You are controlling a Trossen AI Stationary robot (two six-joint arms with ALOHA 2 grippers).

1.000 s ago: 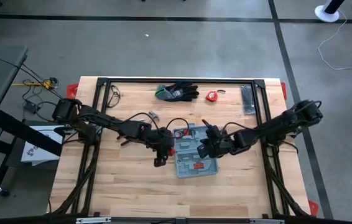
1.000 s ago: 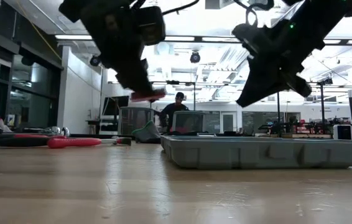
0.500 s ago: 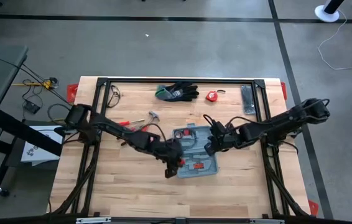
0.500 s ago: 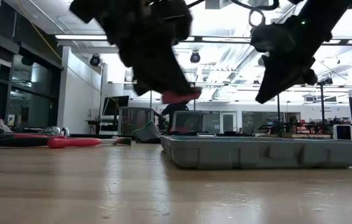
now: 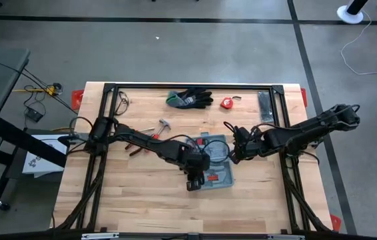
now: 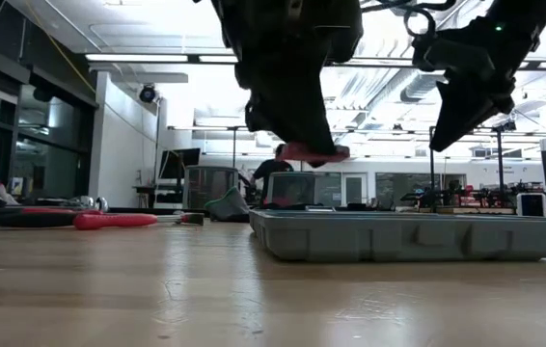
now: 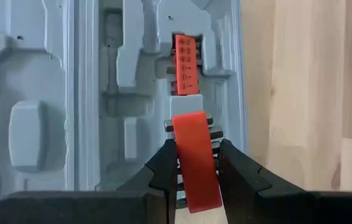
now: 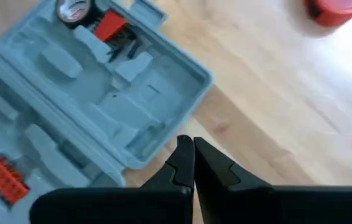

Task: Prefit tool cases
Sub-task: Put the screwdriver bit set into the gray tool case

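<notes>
Red holder (clamped) above tool case

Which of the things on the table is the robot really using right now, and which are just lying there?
In use:
- tool case, lying open
- red piece clamped in the left gripper, above the case
- right gripper, shut, beside the case

Just lying there:
- gloves
- red tape measure
- dark flat bar
- hammer

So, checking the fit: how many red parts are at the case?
3: a red bit rack seated in the case, a red strip in the left gripper above it, another red part in the case's other half. More may be hidden.
</notes>
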